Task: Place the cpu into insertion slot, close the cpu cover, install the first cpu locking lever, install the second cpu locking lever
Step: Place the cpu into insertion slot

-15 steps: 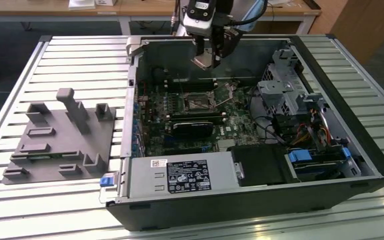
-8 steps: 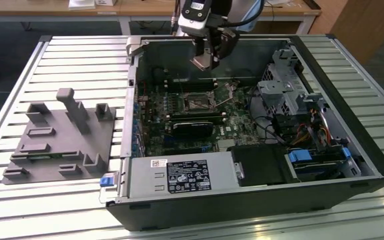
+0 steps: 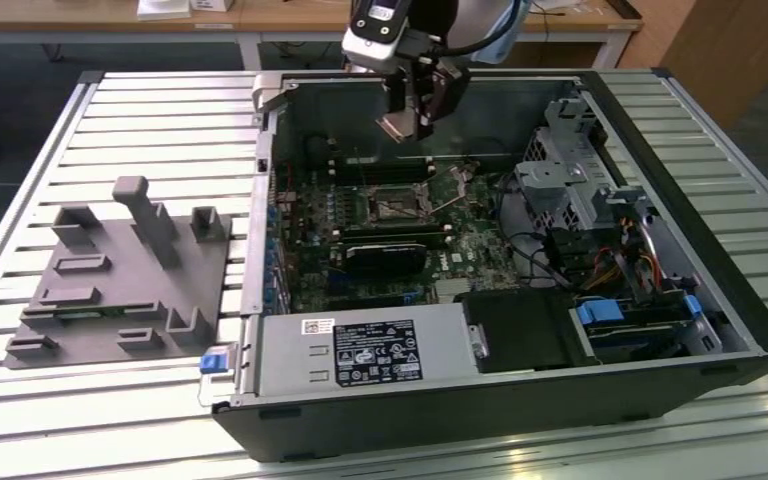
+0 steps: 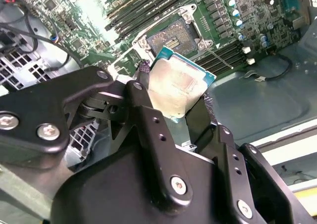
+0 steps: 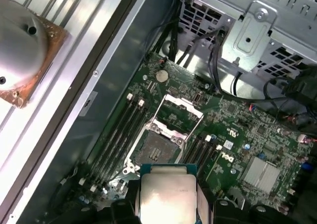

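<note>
My gripper (image 3: 408,118) hangs over the back of the open computer case, shut on the cpu (image 3: 399,125). In both wrist views the pale silvery chip (image 4: 181,85) (image 5: 166,196) sits tilted between the black fingers (image 4: 148,115), above the green board and not touching it. The insertion slot (image 5: 157,152) (image 4: 174,37) (image 3: 391,205) lies bare below it, dark in the centre with a silvery rim. The cpu cover (image 5: 184,104) is swung up at the slot's far side. A thin metal lever (image 4: 218,53) stands loose beside the socket.
Long memory slots (image 5: 119,130) flank the socket. A black card (image 3: 384,255), the power supply (image 3: 344,350) and a drive cage (image 3: 571,180) with cables fill the case. A grey parts fixture (image 3: 117,270) sits on the slatted table at the exterior view's left.
</note>
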